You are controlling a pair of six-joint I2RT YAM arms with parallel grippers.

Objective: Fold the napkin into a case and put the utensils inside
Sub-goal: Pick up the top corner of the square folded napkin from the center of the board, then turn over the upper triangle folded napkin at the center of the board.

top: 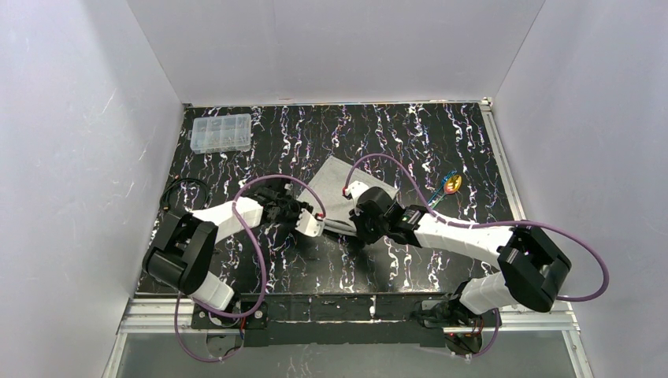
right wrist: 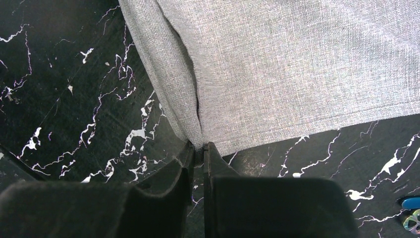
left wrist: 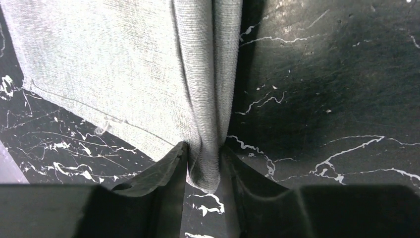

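The light-grey napkin lies partly folded mid-table, its near edge under both wrists. My left gripper grips that edge: in the left wrist view a bunched fold of napkin is pinched in the left gripper. The right gripper is just to its right. In the right wrist view the right gripper is shut on a corner fold of the napkin. The utensils, blue and gold, lie on the table to the right, also seen as utensils at the frame's lower right corner.
A clear plastic compartment box stands at the back left. Purple cables loop over both arms and above the napkin. White walls close in the black marbled table on three sides.
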